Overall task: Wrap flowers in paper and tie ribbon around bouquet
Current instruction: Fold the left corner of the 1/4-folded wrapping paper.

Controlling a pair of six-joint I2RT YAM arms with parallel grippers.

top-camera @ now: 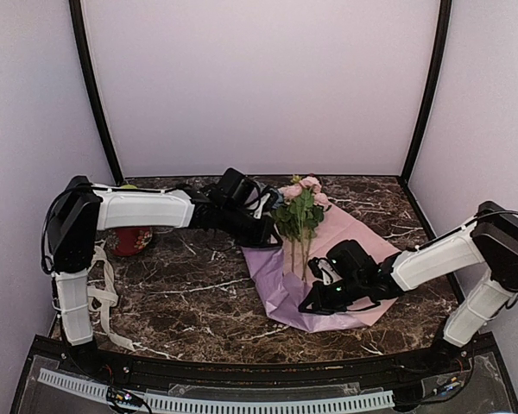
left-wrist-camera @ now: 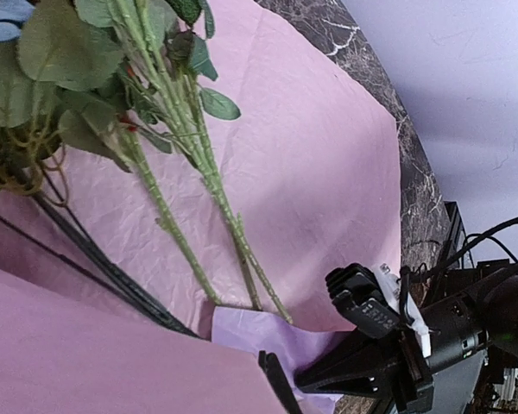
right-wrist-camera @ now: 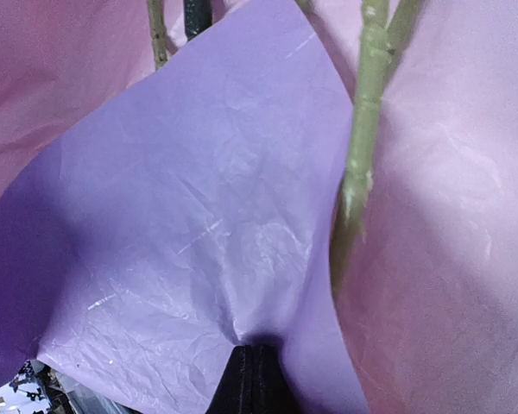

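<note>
The paper (top-camera: 363, 237) lies at centre right, pink face up, its near-left part folded over to show lilac. The flowers (top-camera: 300, 207) lie on it with heads toward the back and stems (left-wrist-camera: 198, 172) toward me. My right gripper (top-camera: 313, 302) is shut on the lilac fold (right-wrist-camera: 198, 216), beside a stem end (right-wrist-camera: 363, 129). My left gripper (top-camera: 261, 231) is at the sheet's left edge by the leaves, shut. A raised pink flap (left-wrist-camera: 95, 345) covers its jaws, with only a black fingertip (left-wrist-camera: 276, 384) showing. The ribbon (top-camera: 104, 297) lies loose at the far left.
A red cup (top-camera: 131, 240) stands under the left arm's forearm near the ribbon. The table (top-camera: 198, 285) is dark marble, walled on the left, the back and the right. The right gripper's black body (left-wrist-camera: 371, 345) sits close to the stem ends in the left wrist view.
</note>
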